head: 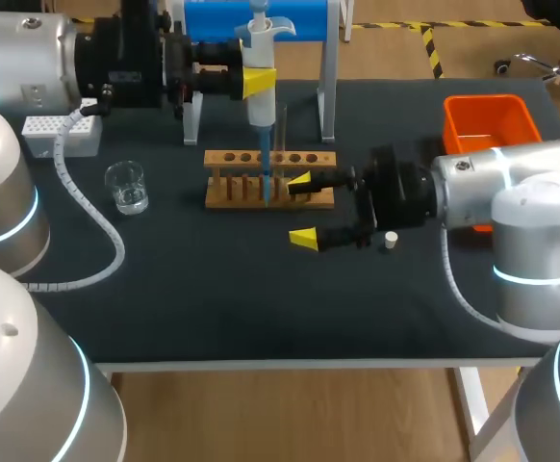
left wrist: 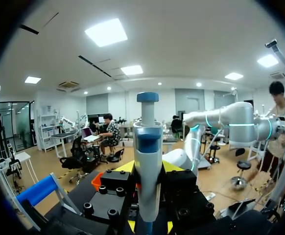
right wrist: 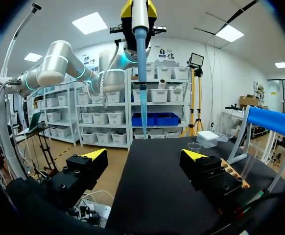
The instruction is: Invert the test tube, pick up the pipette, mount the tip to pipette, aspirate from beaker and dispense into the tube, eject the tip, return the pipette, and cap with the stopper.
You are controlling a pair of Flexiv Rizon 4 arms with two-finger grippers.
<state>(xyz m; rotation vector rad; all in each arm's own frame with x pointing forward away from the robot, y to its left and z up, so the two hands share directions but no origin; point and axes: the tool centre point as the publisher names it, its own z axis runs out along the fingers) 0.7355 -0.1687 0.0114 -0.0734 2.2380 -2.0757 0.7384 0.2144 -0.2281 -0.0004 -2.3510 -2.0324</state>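
Right gripper (head: 301, 208) is closest, fingers spread wide around nothing, with the small white stopper (head: 390, 241) just beside its body. One finger sits right by the wooden tube rack (head: 224, 199), where the clear glass test tube (head: 282, 144) stands upright. Above, the left gripper (head: 258, 82) is clamped on the white-and-blue pipette (head: 261, 115). Its tip looks beside the tube, so I'd worry about dispensing onto the rack or knocking the tube.

Left arm (head: 20, 58) enters from the upper left. Its gripper (head: 259, 82), at top centre, clamps the pipette (head: 261, 111) upright. Right arm (head: 482, 188) enters from the right. Its gripper (head: 302, 209), at centre, has fingers spread wide.
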